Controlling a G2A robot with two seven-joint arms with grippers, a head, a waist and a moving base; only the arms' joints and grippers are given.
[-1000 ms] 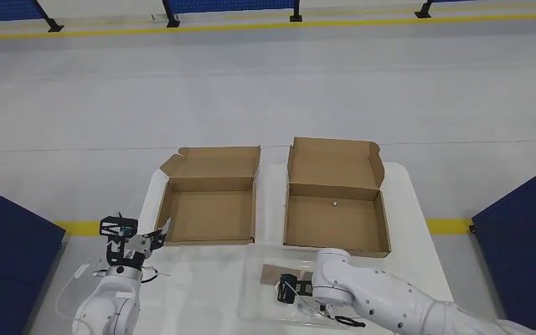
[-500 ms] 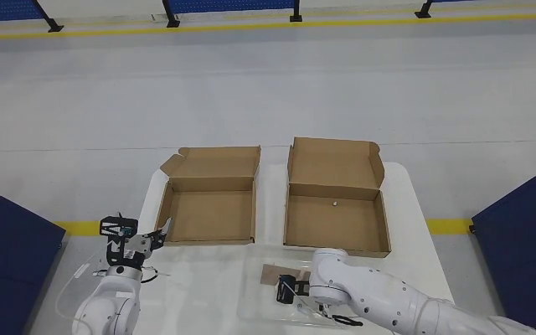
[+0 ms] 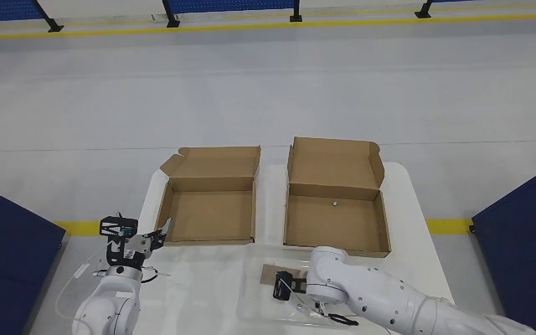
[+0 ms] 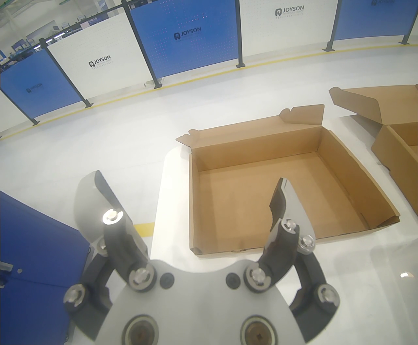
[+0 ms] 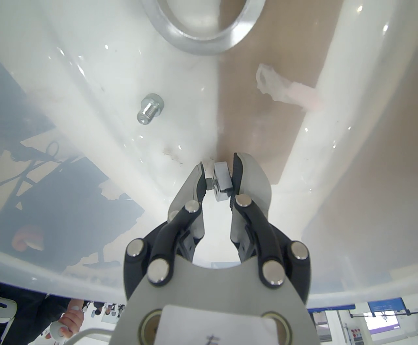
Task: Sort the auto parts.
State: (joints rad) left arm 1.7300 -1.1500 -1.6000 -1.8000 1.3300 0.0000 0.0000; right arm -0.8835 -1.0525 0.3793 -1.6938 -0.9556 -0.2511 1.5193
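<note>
Since 1 s ago, a slight creep of the right tool toward the left arm's side, low inside the clear tray. No change in the left tool, parked above the bench corner near the left box, fingers spread wide with nothing between them. Right tool clamped on a bolt: short, bright metal, blocky head against 1 finger, thin end against the other. Nearby on the glossy, see-through tray floor, a loose bolt with a threaded shank, apart from the tool. Farther off, a thick metal ring, smooth and silvery, and a ragged whitish plastic scrap. Under part of the tray, a flat brown cardboard sheet. Beyond the tray, 2 shallow cardboard boxes side by side, matte brown, lids folded back. In the right box, a tiny grey item, too small to identify. Bench white and smooth with rounded corners. Around it, pale grey floor with a yellow line, and blue panels on black posts.
</note>
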